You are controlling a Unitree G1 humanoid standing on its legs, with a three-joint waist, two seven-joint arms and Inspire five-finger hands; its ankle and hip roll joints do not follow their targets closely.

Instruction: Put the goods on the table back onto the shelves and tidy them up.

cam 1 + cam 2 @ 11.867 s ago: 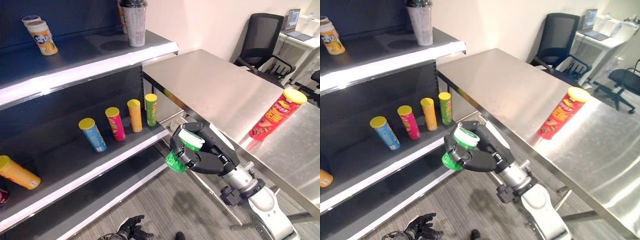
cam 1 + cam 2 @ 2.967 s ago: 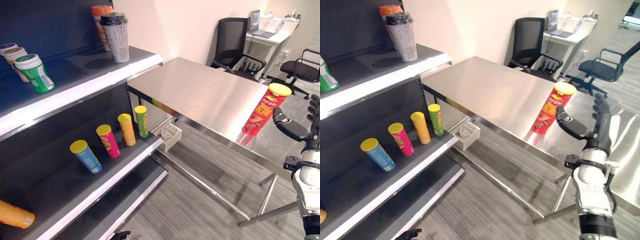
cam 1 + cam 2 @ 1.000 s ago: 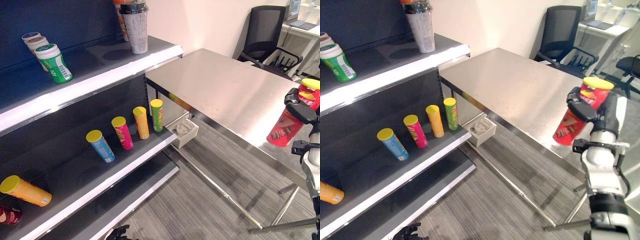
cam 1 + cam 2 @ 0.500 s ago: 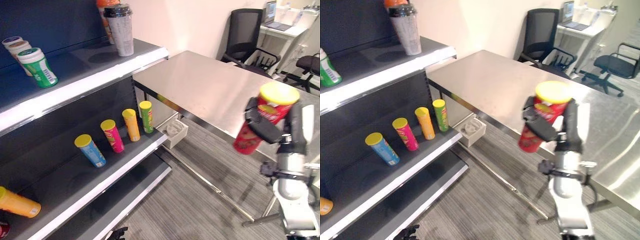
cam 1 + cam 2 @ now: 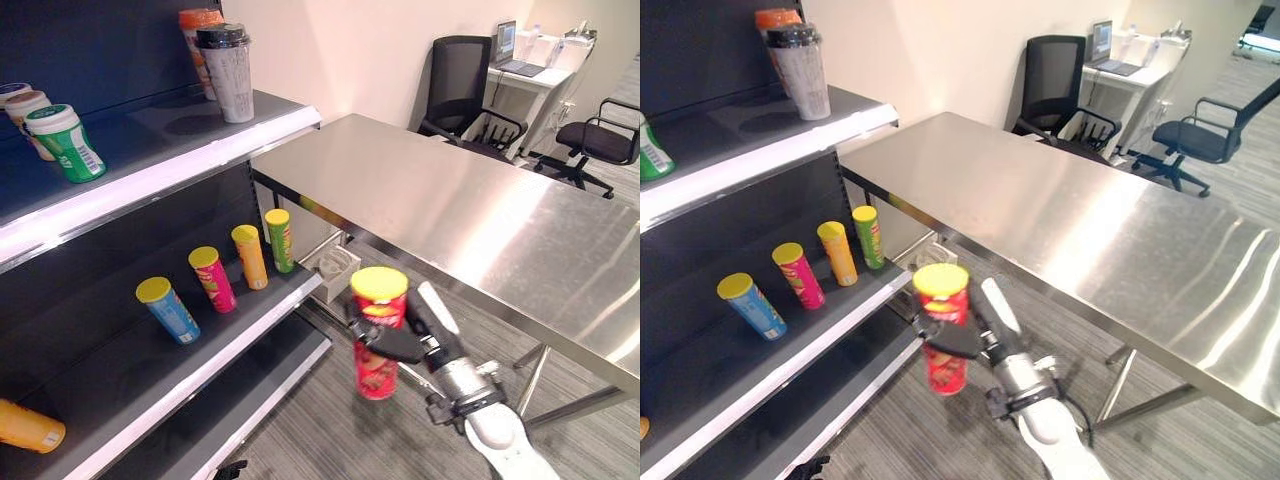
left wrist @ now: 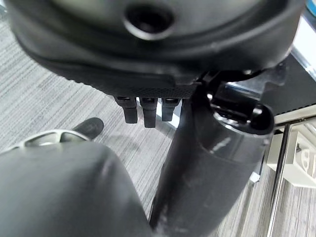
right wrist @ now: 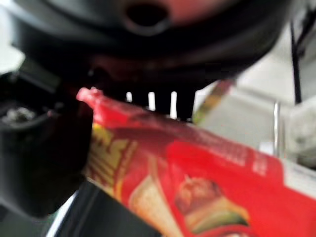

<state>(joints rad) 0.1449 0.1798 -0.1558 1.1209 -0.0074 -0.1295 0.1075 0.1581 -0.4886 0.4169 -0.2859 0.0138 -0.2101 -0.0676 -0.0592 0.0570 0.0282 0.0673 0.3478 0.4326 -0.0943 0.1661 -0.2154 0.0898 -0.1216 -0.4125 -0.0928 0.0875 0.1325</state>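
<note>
The right hand grips the red chip can with the yellow lid, its thumb and fingers curled round the can's body, and holds it upright in the air above the floor, between the table on the right and the shelves on the left. The table top is bare in both eye views, so I judge that this can is the last of the goods taken from it; what is left is to carry it to a shelf, set it down, and then tidy the rows. On the middle shelf four slim cans stand in a row: a blue can, a pink can, an orange can and a green can, each with a yellow lid. At the far left of this shelf another orange can stands upright. On the top shelf stand a green bottle, a grey cup with a dark lid and an orange container behind it. A small white box sits under the table's near-left corner, close to the path of the arm. The table's edge and the shelf front are both near, and the can may knock the standing cans. The left hand shows in its own wrist view, hanging above the floor with relaxed fingers and holding nothing. Office chairs and a desk stand far at the back.
</note>
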